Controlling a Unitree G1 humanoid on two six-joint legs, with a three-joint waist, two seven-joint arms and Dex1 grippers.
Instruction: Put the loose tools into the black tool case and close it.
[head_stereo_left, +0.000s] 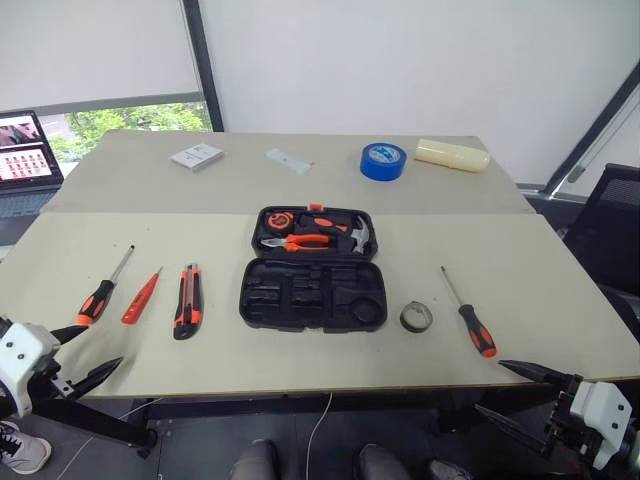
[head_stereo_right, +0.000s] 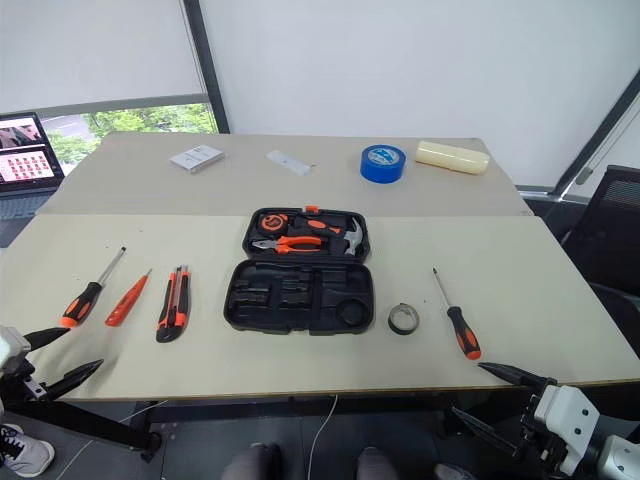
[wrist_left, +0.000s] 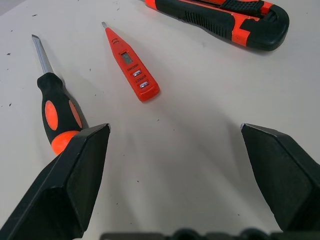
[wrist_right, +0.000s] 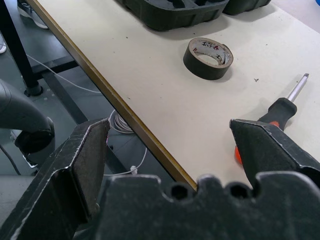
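The black tool case (head_stereo_left: 313, 268) lay open mid-table (head_stereo_left: 560, 270), rigid and probably light. The knife (head_stereo_left: 187, 300) and screwdrivers (head_stereo_left: 100, 291) (head_stereo_left: 141, 296) lay left; another screwdriver (head_stereo_left: 470, 315) and the tape ring (head_stereo_left: 416, 317) right, best grasped across handles. Both hands (head_stereo_left: 88, 355) (head_stereo_left: 512, 390) hung open, empty.

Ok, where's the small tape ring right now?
On the table's right side, the tape ring lies between the open tool case and the right-hand screwdriver.

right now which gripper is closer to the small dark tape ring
Right. The right gripper hangs open off the table's near edge, just right of the tape ring. The left gripper sits open at the far left, beyond the tool case.
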